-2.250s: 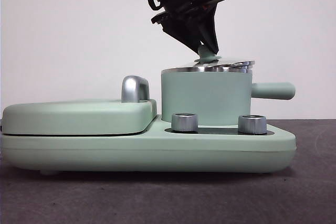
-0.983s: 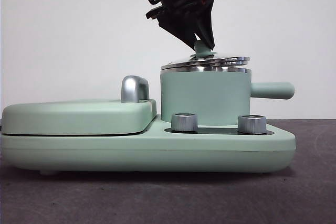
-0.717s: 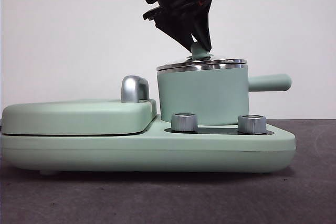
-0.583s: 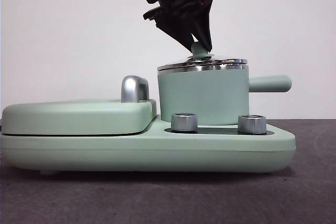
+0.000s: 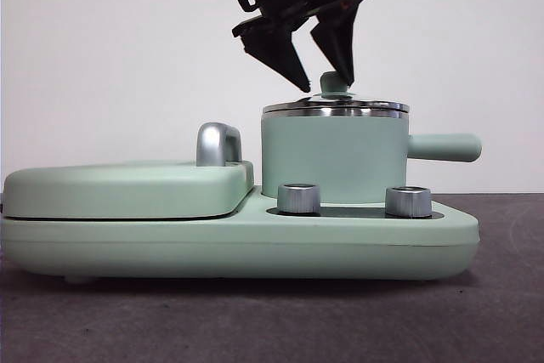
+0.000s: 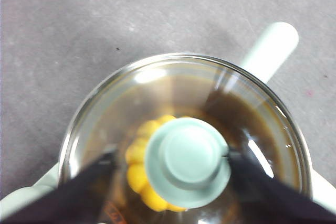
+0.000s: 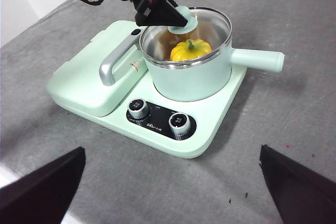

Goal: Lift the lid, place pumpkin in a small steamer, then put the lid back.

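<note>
The lid (image 5: 336, 108) lies flat on the small steamer (image 5: 331, 159), steel rim on steel rim. My left gripper (image 5: 325, 84) hangs just above it, open, with one jaw on each side of the mint-green knob (image 5: 335, 82) and apart from it. The left wrist view shows the knob (image 6: 188, 161) between the jaws, the glass lid (image 6: 173, 85) and the pumpkin (image 6: 137, 174) beneath it inside the pot. The right wrist view shows the steamer (image 7: 194, 80), the pumpkin (image 7: 189, 50) and the left gripper (image 7: 165, 14) from afar. My right gripper (image 7: 172, 148) is open, well off from the cooker.
The steamer stands on a mint-green cooker base (image 5: 255, 244) with two steel dials (image 5: 299, 198) (image 5: 408, 201). A flat griddle cover (image 5: 127, 189) with a steel handle (image 5: 218, 144) lies beside the pot. The pot's side handle (image 5: 444, 147) sticks out to the right.
My left gripper's jaws have opened and let go of the knob. The lid, earlier tilted, now sits level on the pot, and the pot has shifted slightly right.
</note>
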Available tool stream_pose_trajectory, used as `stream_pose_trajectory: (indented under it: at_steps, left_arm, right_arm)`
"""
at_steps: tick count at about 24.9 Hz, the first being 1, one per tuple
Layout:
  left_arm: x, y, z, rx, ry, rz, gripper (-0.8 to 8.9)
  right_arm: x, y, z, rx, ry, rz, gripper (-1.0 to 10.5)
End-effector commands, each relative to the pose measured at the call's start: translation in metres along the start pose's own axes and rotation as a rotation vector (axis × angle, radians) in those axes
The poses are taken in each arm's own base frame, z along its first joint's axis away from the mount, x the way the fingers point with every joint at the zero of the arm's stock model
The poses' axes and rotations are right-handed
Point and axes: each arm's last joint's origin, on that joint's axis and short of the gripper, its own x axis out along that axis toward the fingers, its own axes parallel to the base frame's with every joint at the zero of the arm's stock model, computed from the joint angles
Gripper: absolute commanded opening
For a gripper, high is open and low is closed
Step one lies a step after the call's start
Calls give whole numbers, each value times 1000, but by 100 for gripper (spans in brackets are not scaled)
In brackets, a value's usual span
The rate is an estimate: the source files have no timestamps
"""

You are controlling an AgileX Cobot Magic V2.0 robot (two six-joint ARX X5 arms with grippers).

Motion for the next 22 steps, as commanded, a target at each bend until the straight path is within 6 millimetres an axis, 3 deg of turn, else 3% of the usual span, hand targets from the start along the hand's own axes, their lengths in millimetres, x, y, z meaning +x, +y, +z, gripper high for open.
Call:
stream_pose_trajectory:
  at_steps: [1,4,7,10,12,16,20,22]
  left_arm:
    - [2,-2,6,-13,-18,-1,525]
    - [-27,-3,11,-14,-30,-1,534]
    - [-86,-4,9,-14,-25,-4,533]
    - [-140,-6,-7,-20,25,-6,531]
    - [-171,-8,-29,-33,28,-6,531]
    - [-214,-16,-106,-155,2,-7,530]
    - [-235,-20,-160,-251,-98,-9,503]
    - [-244,-21,-186,-288,-175,4,425]
  right_arm:
    - [-1,1,2,12,-15,10,545]
    - [-1,1,2,12,-14,10,545]
    - [-1,1,2,10,-14,9,545]
    - [-1,1,2,8,-14,10,545]
    - [-1,1,2,8,-14,10,545]
    - [-1,1,2,8,-14,10,545]
    - [-1,1,2,8,-14,10,545]
    - [-1,1,2,8,-13,10,545]
